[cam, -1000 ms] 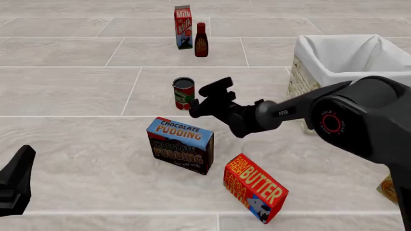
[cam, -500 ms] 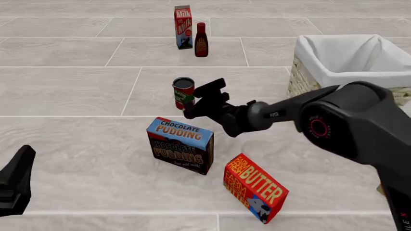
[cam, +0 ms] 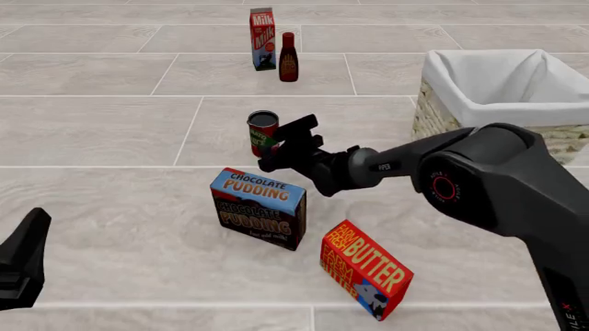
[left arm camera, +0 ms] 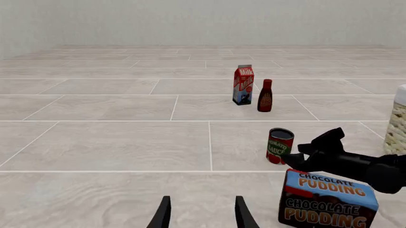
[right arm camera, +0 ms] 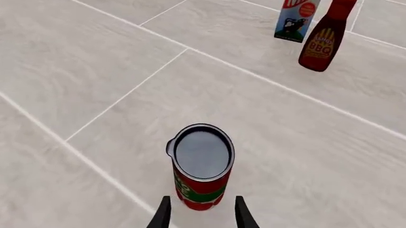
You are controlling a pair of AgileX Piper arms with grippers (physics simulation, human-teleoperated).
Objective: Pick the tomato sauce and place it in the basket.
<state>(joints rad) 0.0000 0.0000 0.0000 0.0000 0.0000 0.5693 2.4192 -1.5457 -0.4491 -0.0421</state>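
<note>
The left fingers (left arm camera: 200, 214) hung spread and empty over bare desk (cam: 101, 131) at the near left. The tomato sauce can (cam: 262, 133) stood upright mid-desk, behind the chocolate pudding box (cam: 258, 207). The right fingers (cam: 283, 146) were parted and empty, their tips at the can's base on either side; contact could not be judged. The basket (cam: 501, 86) sat well apart at the far right.

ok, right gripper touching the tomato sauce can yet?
Apart. In the right wrist view the right gripper has its fingertips open at either side of the tomato sauce, with floor showing between each tip and the can's label.
</note>
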